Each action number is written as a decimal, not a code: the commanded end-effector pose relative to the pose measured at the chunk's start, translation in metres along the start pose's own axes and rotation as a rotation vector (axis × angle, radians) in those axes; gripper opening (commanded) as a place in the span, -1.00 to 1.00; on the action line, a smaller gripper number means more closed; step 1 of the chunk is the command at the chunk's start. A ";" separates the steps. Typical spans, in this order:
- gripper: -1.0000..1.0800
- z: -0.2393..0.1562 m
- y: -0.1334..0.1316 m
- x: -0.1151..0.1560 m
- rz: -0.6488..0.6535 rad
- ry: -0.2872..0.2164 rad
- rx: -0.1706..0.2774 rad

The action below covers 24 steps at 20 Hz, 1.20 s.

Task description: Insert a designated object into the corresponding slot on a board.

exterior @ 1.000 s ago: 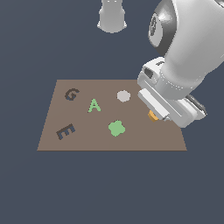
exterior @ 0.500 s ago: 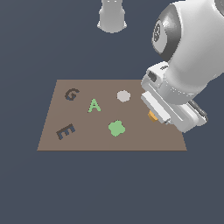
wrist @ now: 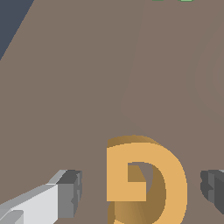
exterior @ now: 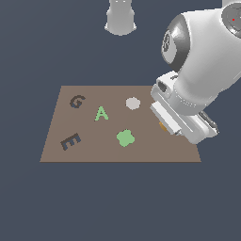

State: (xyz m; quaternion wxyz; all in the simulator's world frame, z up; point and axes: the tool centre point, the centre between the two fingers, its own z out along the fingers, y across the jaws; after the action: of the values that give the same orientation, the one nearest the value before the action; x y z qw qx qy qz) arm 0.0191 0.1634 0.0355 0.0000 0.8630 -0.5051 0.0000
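Observation:
The orange G block [wrist: 146, 179] lies flat on the brown board [wrist: 87, 78] between my gripper's two fingers [wrist: 70, 192]. The fingers stand apart from it on both sides, so my gripper [wrist: 142, 190] is open around the block. In the exterior view only a sliver of the orange block [exterior: 163, 126] shows under the hand, near the board's right edge in that view. The dark G-shaped slot [exterior: 77, 101] sits at the board's far left corner in the exterior view, well away from my gripper [exterior: 165, 127].
On the board [exterior: 150, 150] are a green letter A [exterior: 101, 113], a green clover piece [exterior: 125, 138], a dark E-shaped recess [exterior: 70, 141] and a pale grey round piece [exterior: 133, 103]. The arm's base [exterior: 121, 16] stands beyond the board.
The arm has shifted slightly over the board's right edge in the exterior view. The orange block stays partly hidden under the hand.

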 end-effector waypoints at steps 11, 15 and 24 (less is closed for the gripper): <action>-1.00 0.006 0.000 0.000 0.000 0.000 0.000; -1.00 0.003 0.000 0.000 0.000 0.000 0.001; -1.00 0.002 0.006 0.003 -0.012 0.000 0.000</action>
State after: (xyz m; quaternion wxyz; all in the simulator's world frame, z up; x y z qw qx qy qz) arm 0.0164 0.1602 0.0331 0.0002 0.8650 -0.5018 -0.0003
